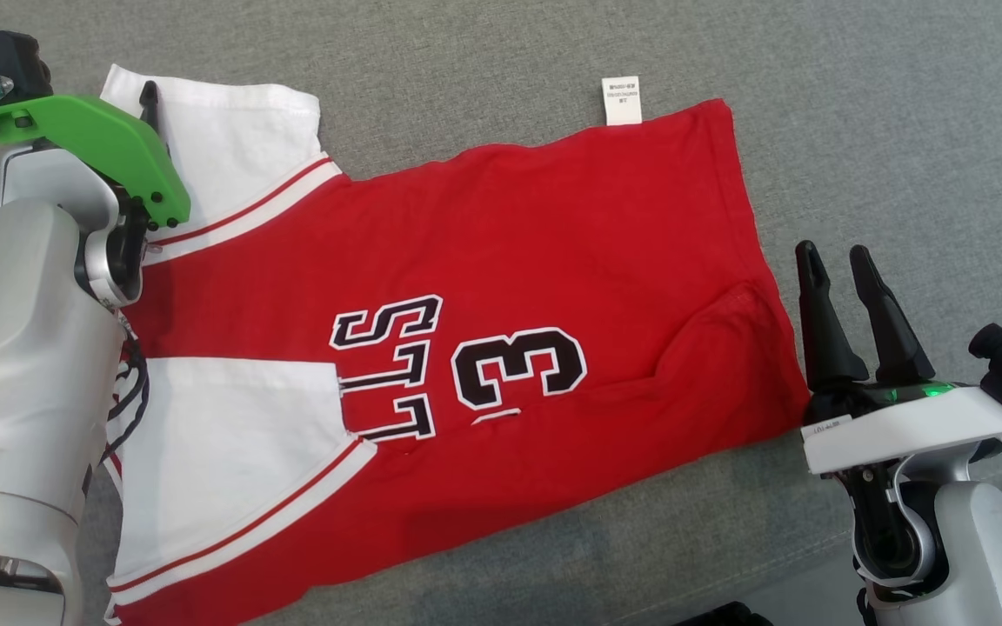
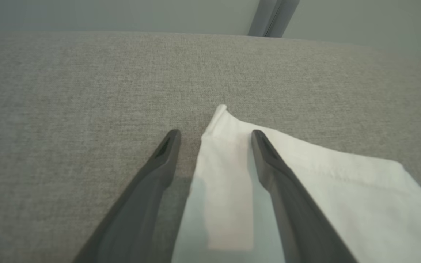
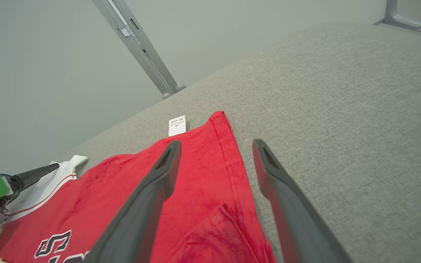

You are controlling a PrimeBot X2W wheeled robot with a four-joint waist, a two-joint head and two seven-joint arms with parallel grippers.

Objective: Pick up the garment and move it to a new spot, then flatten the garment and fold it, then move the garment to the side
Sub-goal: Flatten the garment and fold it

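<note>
**Red jersey lies spread out, both grippers open at its edges**

The garment [image 1: 501, 261], a red jersey with white sleeves and black lettering with a "3", lies spread across the middle of the head view on a grey fabric surface [image 1: 901, 130]. Its collar end points to the frame's left and its hem to the right. A crease rumples the cloth near the lower right of the hem. A small white label [image 1: 622, 101] sticks out past the upper edge.

The upper white sleeve [image 1: 231, 148] reaches into the upper left of the frame, where the left gripper [image 2: 216, 133] hangs with its jaws apart. In the left wrist view one finger is over the sleeve's corner and the other over bare grey fabric; whether either touches cannot be told.

The right gripper [image 1: 834, 252] stands at the right of the frame, just beside the hem, jaws spread and holding nothing. In its wrist view one finger is over red cloth, the other over the grey surface.
</note>
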